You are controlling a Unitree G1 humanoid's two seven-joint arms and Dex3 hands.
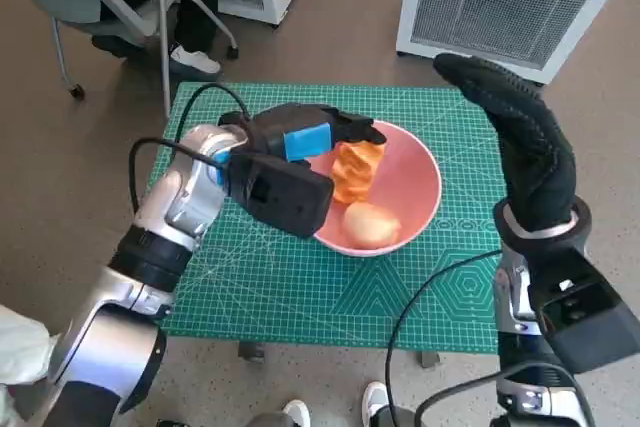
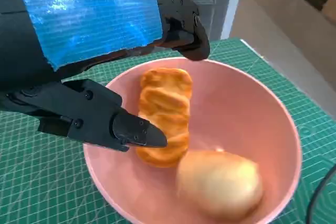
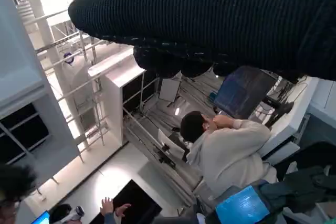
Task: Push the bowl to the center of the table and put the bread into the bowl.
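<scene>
A pink bowl [image 1: 420,185] [image 2: 247,108] stands near the middle of the green mat. Inside it lie an orange braided bread [image 1: 357,169] [image 2: 164,113] and a pale round bun [image 1: 371,224] [image 2: 219,183]. My left hand [image 1: 300,147] [image 2: 94,51] hovers over the bowl's left rim, its fingers spread on either side of the braided bread and holding nothing. My right hand [image 1: 525,142] [image 3: 220,19], in the black glove, is raised above the table's right side with its fingers stretched out, empty and apart from the bowl.
The green cutting mat [image 1: 300,287] covers the small table. A chair [image 1: 110,7] and a person's foot [image 1: 195,60] stand at the far left, white units [image 1: 500,2] behind the table. Shoes [image 1: 380,402] show by the near edge. A person [image 3: 226,150] appears in the right wrist view.
</scene>
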